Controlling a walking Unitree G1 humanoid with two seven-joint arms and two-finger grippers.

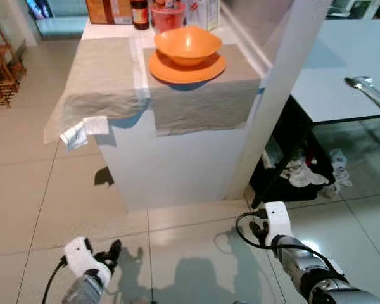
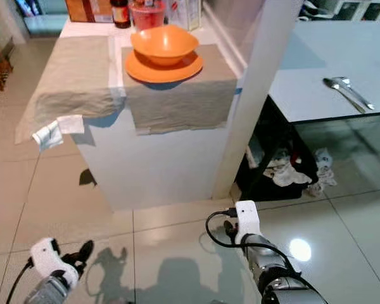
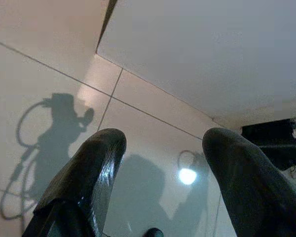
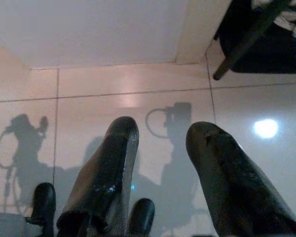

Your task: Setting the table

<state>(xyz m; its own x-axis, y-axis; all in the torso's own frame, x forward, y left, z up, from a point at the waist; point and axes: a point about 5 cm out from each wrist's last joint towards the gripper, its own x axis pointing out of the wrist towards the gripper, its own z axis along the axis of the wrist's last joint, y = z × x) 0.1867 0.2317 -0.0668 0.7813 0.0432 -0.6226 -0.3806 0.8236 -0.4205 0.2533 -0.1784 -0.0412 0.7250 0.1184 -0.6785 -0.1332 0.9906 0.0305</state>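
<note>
An orange bowl [image 1: 187, 44] sits in an orange plate [image 1: 187, 71] on a grey placemat [image 1: 202, 104] that drapes over the white counter's [image 1: 171, 164] edge. A second grey placemat [image 1: 101, 79] lies to its left. Two metal spoons [image 1: 368, 90] rest on the glass table [image 1: 329, 69] at the right. Both arms hang low over the tiled floor, well below the counter top. My left gripper [image 3: 163, 163] is open with nothing between its fingers. My right gripper [image 4: 160, 145] is open too and holds nothing.
A white pillar [image 1: 272, 95] stands between the counter and the glass table. Under the table is a black basket [image 1: 297, 174] with crumpled cloths. Jars and boxes [image 1: 167, 14] crowd the counter's far end. A wooden rack [image 1: 0, 69] is at the far left.
</note>
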